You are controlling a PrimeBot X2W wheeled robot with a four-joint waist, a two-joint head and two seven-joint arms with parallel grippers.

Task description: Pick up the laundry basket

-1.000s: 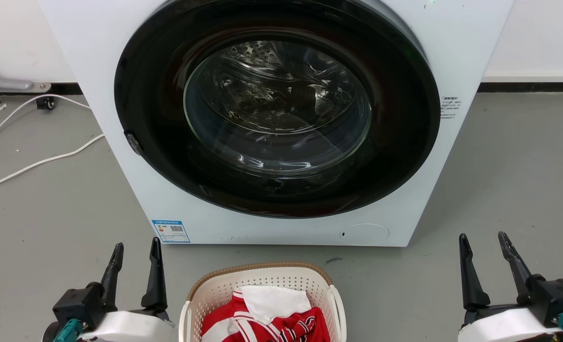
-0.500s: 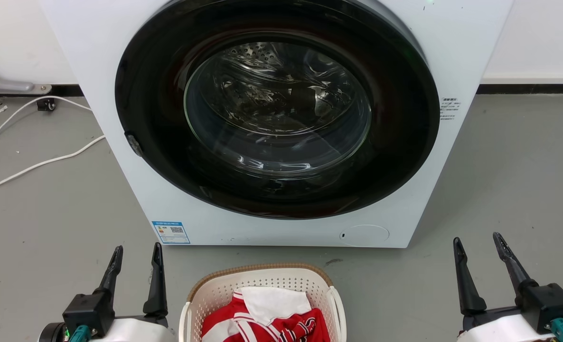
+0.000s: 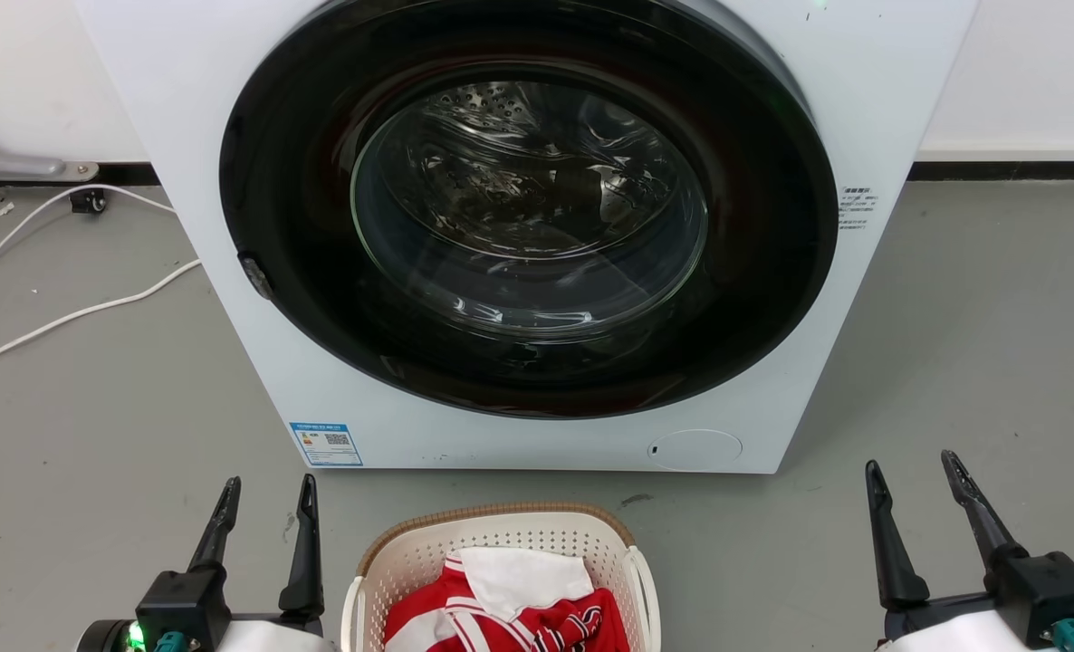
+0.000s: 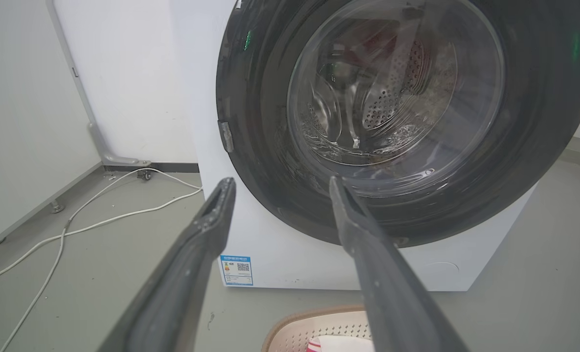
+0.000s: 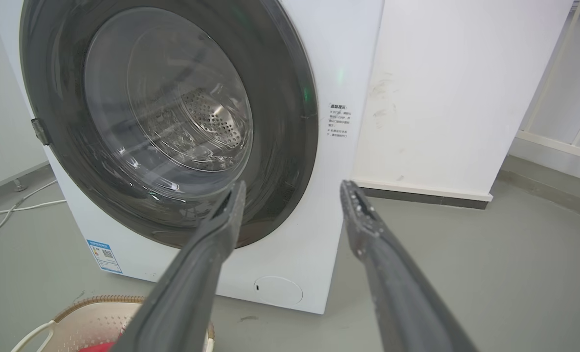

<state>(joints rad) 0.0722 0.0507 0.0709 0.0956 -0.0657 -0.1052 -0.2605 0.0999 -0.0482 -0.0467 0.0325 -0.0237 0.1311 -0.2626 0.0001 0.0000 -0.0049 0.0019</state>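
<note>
The laundry basket point(image 3: 501, 534), cream-white and perforated with a brown woven-look rim, stands on the floor at the bottom middle of the head view, holding red-and-white clothes point(image 3: 510, 602). Its far rim also peeks into the left wrist view point(image 4: 314, 322) and the right wrist view point(image 5: 89, 318). My left gripper point(image 3: 268, 489) hangs open to the basket's left, apart from it. Far off to the basket's right, my right gripper point(image 3: 915, 466) is open too. Both hold nothing. The basket's near half is cut off by the frame's lower edge.
A white front-loading washing machine point(image 3: 537, 226) with its round dark door shut stands just beyond the basket. White cables point(image 3: 75, 308) trail over the grey floor at the left. A white wall point(image 5: 456, 88) runs behind the machine.
Both grippers have sunk a little toward the bottom edge of the head view and stay open. The basket and the machine have not moved.
</note>
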